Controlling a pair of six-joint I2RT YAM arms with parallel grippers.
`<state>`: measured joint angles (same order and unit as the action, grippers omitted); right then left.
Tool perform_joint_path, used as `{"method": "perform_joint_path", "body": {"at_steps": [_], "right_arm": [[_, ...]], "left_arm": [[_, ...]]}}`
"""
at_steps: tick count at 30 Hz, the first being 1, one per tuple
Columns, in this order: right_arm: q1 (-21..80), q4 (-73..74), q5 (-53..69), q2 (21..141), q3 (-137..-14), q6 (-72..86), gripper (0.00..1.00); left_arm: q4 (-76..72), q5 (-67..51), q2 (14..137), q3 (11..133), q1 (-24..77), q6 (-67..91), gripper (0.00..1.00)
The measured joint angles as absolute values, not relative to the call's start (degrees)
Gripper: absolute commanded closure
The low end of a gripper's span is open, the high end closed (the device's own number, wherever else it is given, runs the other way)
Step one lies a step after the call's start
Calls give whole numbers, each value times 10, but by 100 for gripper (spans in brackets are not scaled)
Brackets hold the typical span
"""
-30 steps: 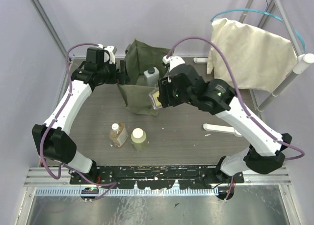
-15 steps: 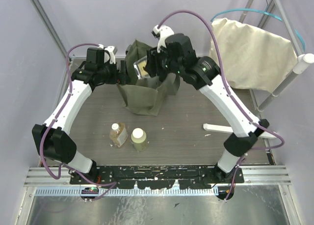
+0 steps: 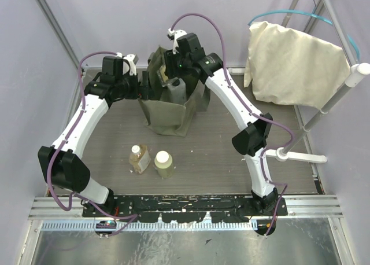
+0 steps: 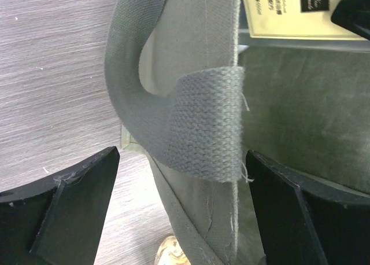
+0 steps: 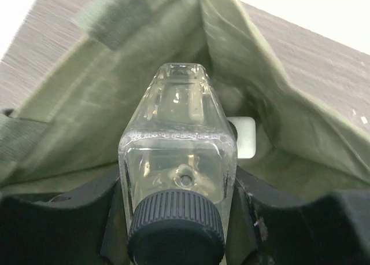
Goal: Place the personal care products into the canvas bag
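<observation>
Clear glass bottle (image 5: 178,132), dark cap toward the camera, clamped in the right hand (image 5: 179,187), pointing into the open olive canvas bag (image 3: 165,111). Left hand (image 4: 182,210) spread wide, straddling the bag's strap handle (image 4: 173,120), gripping nothing. White bottle (image 3: 177,90) inside the bag. Amber bottle (image 3: 139,157) and yellow-green bottle (image 3: 164,164) just beside each other on the grey surface (image 3: 225,143), near the arm bases. Cream sack (image 3: 295,62) hangs far right.
</observation>
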<state>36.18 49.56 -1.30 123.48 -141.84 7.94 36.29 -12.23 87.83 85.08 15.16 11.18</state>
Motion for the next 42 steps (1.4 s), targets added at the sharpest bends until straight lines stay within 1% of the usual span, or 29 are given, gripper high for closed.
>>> {"method": "perform_joint_path", "body": {"at_steps": [3,8,17,28,36,39,41,42], "right_arm": [[366,472,-1,1246,-1418,82,99],[371,494,3,1253,-1418,81,99],[372,526,-3,1327,-1417,72,99],[372,552,-10,1337,-1415,48,99],[372,541,0,1384,-1415,42,99],[372,514,8,1392,-1412,39,100],[372,501,12,1393,-1408,37,99],[372,497,13,1394,-1407,36,95]], "left_arm": [[363,-122,878,851,152,112,2],[363,-122,878,851,152,112,2],[363,-124,888,852,152,115,2],[362,-135,904,864,152,121,2],[362,-136,905,865,152,124,2],[362,-136,906,865,152,125,2],[362,-136,906,865,152,126,2],[362,-136,906,865,152,127,2]]}}
